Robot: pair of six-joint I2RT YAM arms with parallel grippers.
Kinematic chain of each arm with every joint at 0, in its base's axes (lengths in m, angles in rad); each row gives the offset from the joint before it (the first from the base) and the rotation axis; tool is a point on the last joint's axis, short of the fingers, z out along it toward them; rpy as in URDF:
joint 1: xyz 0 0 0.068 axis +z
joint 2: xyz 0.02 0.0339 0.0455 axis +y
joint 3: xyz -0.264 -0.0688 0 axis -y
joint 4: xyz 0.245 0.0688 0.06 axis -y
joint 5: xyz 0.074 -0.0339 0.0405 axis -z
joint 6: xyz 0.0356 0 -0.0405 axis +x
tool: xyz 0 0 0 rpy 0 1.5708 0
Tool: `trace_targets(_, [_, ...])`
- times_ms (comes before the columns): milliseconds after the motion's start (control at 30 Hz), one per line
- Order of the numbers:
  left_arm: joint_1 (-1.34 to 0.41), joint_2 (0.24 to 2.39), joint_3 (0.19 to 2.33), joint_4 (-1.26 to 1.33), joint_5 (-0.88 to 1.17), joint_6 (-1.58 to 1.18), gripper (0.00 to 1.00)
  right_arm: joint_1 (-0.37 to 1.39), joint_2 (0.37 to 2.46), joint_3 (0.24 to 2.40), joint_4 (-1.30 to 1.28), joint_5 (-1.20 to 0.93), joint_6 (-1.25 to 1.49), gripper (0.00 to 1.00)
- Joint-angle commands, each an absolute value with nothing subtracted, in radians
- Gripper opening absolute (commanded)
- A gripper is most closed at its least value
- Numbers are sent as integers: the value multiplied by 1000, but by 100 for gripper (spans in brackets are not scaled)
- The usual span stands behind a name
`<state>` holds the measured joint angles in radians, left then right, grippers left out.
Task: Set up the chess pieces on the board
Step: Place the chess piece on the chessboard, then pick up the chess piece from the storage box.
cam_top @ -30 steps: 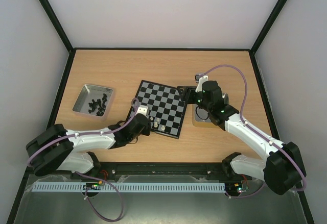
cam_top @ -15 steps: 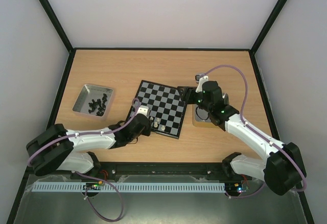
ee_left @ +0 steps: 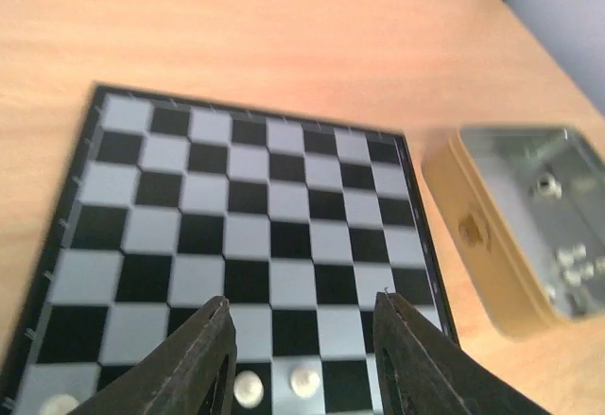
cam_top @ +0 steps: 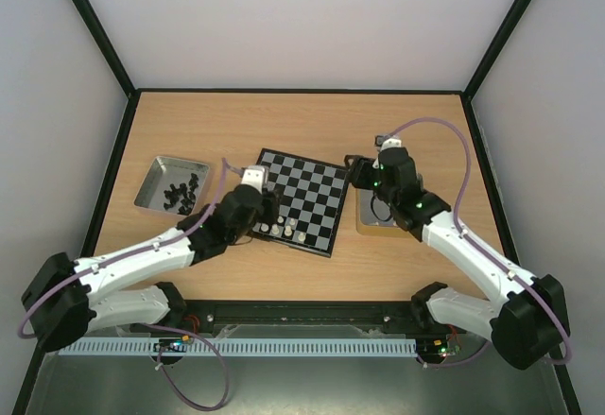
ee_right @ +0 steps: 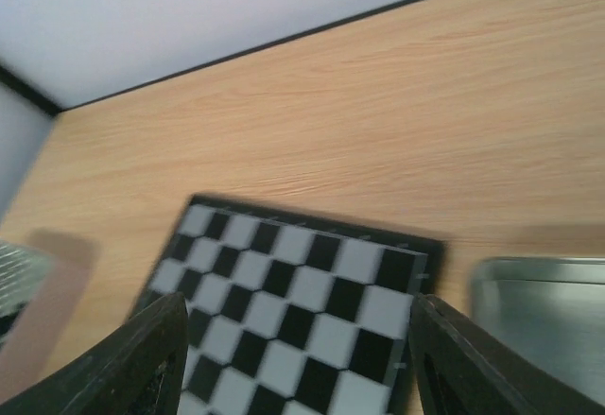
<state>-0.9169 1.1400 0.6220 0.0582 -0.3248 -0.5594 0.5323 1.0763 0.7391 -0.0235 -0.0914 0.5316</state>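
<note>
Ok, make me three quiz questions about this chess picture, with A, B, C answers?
1. Where are the black pieces? A) in the left tin B) on the board C) in a bag
2. The standing pieces on the board are: A) red B) black C) cream-white
3. The right gripper is: A) open, empty B) shut on a pawn C) shut, empty

1 A, they lie in the tin left of the board. 2 C, they look pale. 3 A, its fingers stand apart, nothing between.
</note>
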Motion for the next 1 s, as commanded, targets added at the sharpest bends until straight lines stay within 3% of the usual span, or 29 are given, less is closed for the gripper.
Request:
trace_targets(0, [-816,1070,709,-45,-307,-515,44,446,1131,867,-286,103,510,62])
trace_targets(300, [-551,994,857,-167,-45,-473,49,327,1297,893,-444,170,558,57])
trace_targets(733, [-509,963,875,-192,-19,-391,53,250,1490,846,-366,358,707,50])
trace_targets(967, [-502,975,858,-178,3,-388,53,220,1514,810,-311,363,818,40])
